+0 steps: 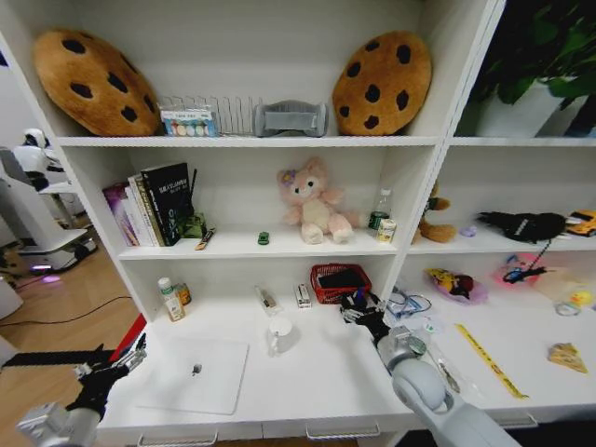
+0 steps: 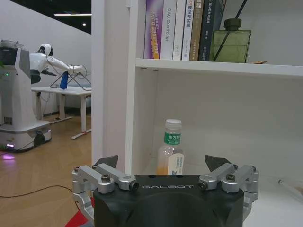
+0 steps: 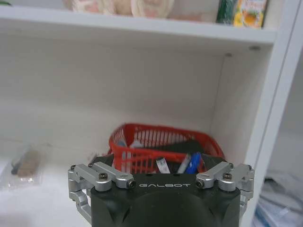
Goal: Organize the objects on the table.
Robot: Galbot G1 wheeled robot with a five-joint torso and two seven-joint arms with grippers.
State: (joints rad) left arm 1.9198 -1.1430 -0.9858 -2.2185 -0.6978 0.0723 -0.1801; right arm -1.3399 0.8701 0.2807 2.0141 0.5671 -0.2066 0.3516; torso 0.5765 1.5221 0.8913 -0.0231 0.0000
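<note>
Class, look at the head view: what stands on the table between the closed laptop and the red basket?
In the head view, a white mug stands on the table between the laptop and the basket, nearer the laptop.

Robotics lab — white shelving (image 1: 251,142), desk (image 1: 326,372), another robot (image 2: 45,59)

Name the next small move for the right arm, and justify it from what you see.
Probably ease the right gripper back from the red basket and down toward the table: it sits just short of the rim, with pens at the near wall. The left gripper waits, open, beside the laptop.
</note>
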